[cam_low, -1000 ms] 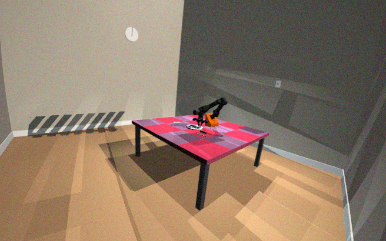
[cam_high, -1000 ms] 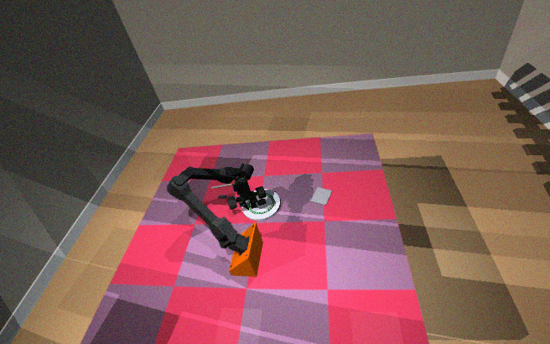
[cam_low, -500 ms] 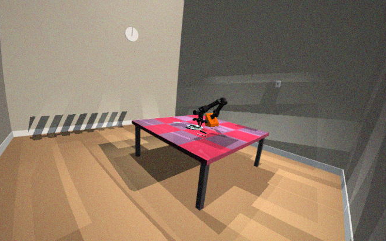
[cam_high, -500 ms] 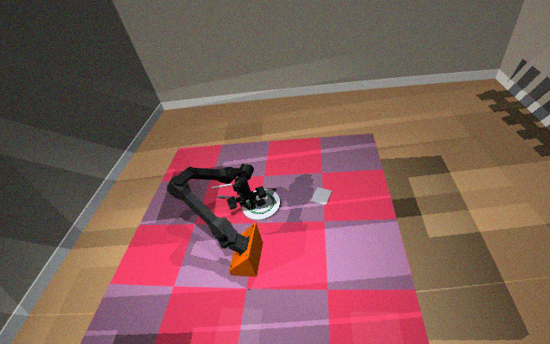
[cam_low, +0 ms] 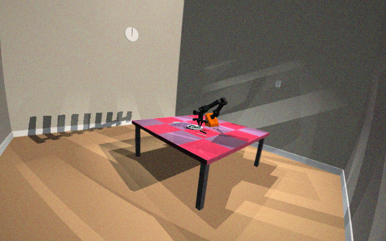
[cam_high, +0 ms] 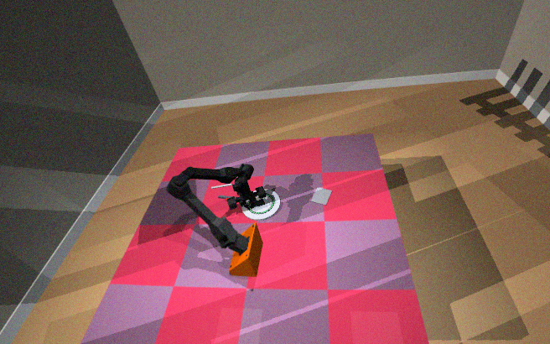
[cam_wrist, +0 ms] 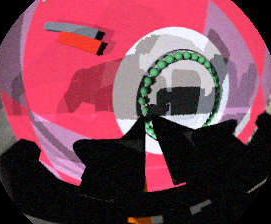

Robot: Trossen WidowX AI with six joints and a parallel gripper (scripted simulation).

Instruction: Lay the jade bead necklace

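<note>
The round white bead board [cam_high: 265, 216] [cam_low: 190, 127] [cam_wrist: 134, 64] lies on the checkered table top. The jade bead necklace [cam_high: 262, 211] [cam_wrist: 179, 60] shows as a ring of green beads on the board. My gripper [cam_high: 256, 197] [cam_low: 199, 123] [cam_wrist: 147, 117] is low over the board's left side. In the wrist view its fingers come together on the near left part of the bead ring, shut on the necklace. The beads right at the fingertips are partly hidden.
A red, grey and black pen-like tool [cam_wrist: 79, 36] [cam_high: 225, 196] and a thin white stick [cam_high: 220, 186] lie left of the board. A grey card [cam_high: 321, 195] lies to its right. The arm's orange base [cam_high: 247, 252] stands in front of the board.
</note>
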